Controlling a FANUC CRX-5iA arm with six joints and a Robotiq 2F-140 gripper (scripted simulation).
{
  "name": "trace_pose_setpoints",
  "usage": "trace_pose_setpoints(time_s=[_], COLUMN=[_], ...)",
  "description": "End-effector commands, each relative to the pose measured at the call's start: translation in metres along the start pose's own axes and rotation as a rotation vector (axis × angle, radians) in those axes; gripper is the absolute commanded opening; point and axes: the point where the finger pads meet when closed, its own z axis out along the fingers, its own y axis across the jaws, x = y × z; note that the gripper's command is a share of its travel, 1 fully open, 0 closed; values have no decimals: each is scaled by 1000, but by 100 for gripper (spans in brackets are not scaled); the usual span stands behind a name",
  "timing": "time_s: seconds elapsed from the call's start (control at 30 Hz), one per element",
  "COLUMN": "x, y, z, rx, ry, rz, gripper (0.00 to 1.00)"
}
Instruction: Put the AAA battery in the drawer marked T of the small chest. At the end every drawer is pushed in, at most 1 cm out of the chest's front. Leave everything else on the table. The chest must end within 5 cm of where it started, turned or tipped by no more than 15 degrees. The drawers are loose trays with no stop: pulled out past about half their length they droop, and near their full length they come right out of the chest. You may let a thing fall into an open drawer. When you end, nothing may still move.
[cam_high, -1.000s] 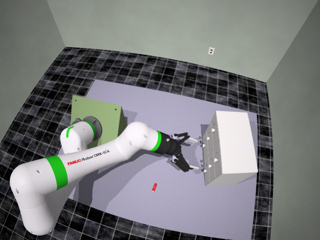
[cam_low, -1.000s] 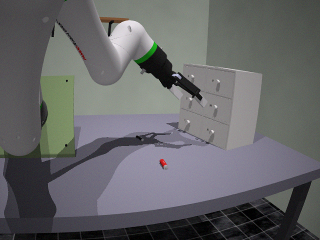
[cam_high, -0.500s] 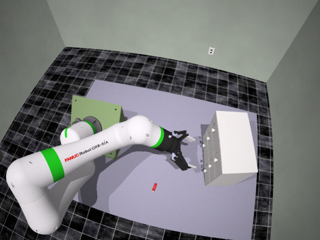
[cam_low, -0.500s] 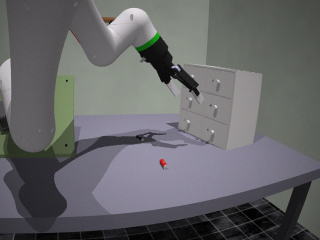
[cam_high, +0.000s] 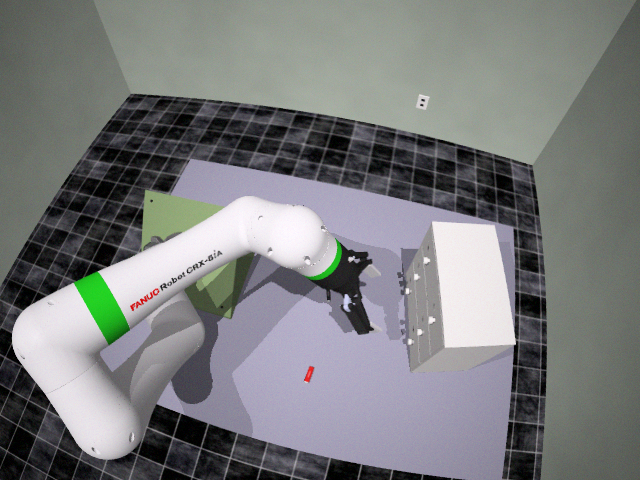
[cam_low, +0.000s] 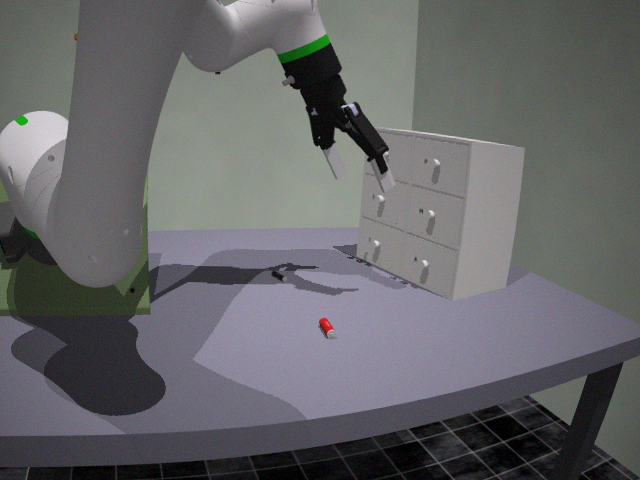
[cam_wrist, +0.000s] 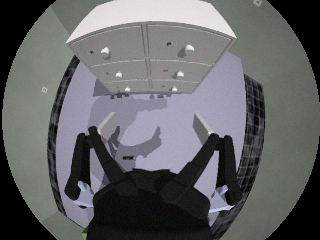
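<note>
A white chest (cam_high: 465, 284) (cam_low: 491, 217) (cam_wrist: 150, 16) with six knobbed drawers, two across and three high, stands at the right of the table; all drawers look pushed in. Their marks are too small to read. My gripper (cam_high: 374, 298) (cam_low: 361, 176) (cam_wrist: 154, 119) is open and empty. It hangs in the air just in front of the chest's upper drawers, pointing steeply down. A red cylinder with a white end (cam_high: 308, 374) (cam_low: 326, 327) lies on the table towards the front. A slim dark cylinder (cam_low: 279, 276) (cam_wrist: 127, 158) lies in the arm's shadow below my wrist. I cannot tell which one is the AAA battery.
The grey table (cam_high: 361, 423) (cam_low: 465, 351) has a curved front edge. The arm's green base block (cam_high: 170, 211) (cam_low: 77, 294) stands at the left. The arm reaches across the table's middle. The chest stands near the table's right edge.
</note>
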Motion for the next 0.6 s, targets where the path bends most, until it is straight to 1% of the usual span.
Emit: trace_pose_setpoints(time_s=[0.0, 0.2, 0.27, 0.43, 0.57], x=[1, -3, -3, -6, -8], y=[8, 7, 7, 7, 7], z=[-19, -38, -38, -49, -55], rx=[0, -1, -1, -1, -1], ry=[-241, -383, -383, -470, -516], rz=[-5, -5, -5, -5, -5], gripper=[100, 100, 100, 100, 100])
